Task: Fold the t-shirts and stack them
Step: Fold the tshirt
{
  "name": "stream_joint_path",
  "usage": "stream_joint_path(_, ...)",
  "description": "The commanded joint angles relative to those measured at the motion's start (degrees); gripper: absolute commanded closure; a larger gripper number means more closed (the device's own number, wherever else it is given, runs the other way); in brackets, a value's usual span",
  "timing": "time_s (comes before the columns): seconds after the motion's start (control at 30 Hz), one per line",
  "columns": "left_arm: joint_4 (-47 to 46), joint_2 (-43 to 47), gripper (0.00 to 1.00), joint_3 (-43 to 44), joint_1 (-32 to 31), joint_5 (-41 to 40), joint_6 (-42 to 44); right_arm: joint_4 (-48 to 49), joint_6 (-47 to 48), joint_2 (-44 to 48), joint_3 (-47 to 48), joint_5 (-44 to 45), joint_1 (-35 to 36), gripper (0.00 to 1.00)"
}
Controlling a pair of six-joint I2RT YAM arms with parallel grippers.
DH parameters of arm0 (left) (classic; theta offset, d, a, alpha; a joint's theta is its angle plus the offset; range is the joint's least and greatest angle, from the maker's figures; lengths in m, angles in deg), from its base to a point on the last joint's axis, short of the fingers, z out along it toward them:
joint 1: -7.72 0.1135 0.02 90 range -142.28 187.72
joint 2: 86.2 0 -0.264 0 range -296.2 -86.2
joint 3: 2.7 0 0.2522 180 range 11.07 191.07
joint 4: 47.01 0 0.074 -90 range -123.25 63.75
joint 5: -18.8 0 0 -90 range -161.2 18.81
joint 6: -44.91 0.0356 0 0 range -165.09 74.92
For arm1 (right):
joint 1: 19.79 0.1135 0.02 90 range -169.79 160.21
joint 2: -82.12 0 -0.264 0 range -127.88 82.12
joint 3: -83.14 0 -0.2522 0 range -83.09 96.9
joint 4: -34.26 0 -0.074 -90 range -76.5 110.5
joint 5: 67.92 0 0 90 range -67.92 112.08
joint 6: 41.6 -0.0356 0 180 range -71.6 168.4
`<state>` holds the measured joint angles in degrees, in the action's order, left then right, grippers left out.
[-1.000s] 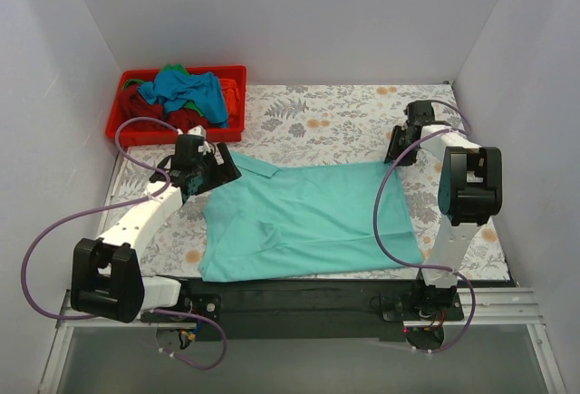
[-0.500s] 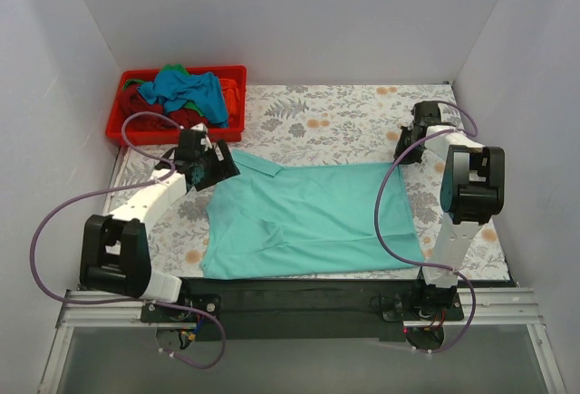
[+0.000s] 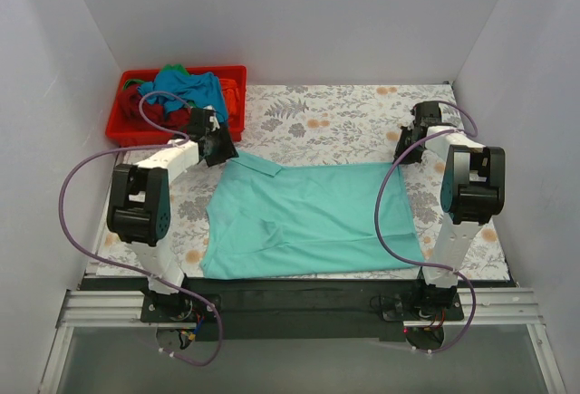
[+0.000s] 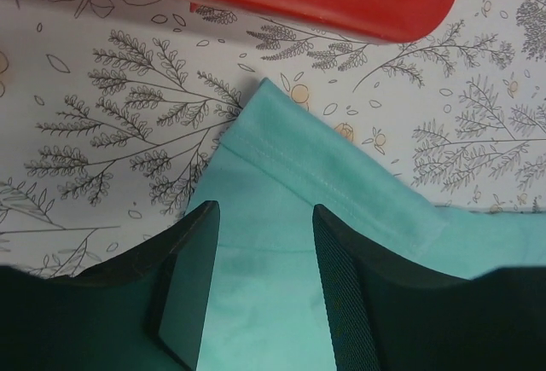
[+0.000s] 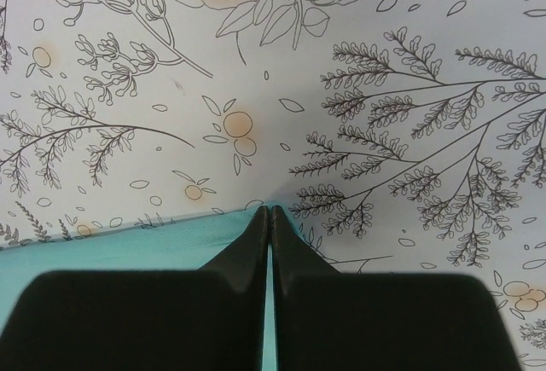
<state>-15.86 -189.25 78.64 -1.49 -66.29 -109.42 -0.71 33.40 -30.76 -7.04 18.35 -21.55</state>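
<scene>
At the near edge of the bench (image 3: 344, 109), between the two arm bases, lies the near hem of the mint-teal t-shirt (image 3: 308, 222). The shirt is spread flat on the flowered cloth and covers the middle of the bench. Its near left corner reaches almost to the bench's front edge, and a few soft creases cross its left half.

The arms reach past the shirt's sides to its two far corners. The left gripper (image 4: 265, 211) hangs low over the far left corner. Its fingers (image 4: 183, 294) stand apart with teal cloth lying flat in the gap between them. A stitched hem band runs across just beyond the tips. The cloth looks unpinched, and the jaws are only partly spread.

The right gripper (image 5: 269, 211) is at the far right corner. Its two fingers are pressed together, and their tips meet right at the shirt's edge on the printed bench cover. From the wrist view I cannot tell whether any cloth is caught between them.

Beyond the left gripper, in the far left corner of the bench, sits the red bin (image 3: 116, 129), its near wall just past the shirt's corner. A heap of shirts is piled in it: a blue t-shirt (image 3: 186, 88) on top, a dark red t-shirt (image 3: 136, 104) at the left and an orange t-shirt (image 3: 233, 100) at the right.
</scene>
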Motion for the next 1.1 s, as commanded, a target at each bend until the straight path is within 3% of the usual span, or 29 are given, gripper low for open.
stream_joint_path(0.0, -1.0, -1.5, 0.54, 2.9, 0.2, -1.7, 2.4, 0.5, 0.9, -0.6, -0.9, -0.7, -0.1, 0.99)
stream_joint_path(0.77, -5.6, -9.9, 0.60, 6.2, -1.9, -8.9, 4.4, 0.6, 0.9, -0.4, -1.3, -1.7, -0.1, 0.99)
stream_joint_path(1.07, -5.6, -10.4, 0.90, 5.6, -3.1, -9.0, 5.4, 0.6, 0.9, -0.7, -1.4, -1.7, -0.1, 0.99)
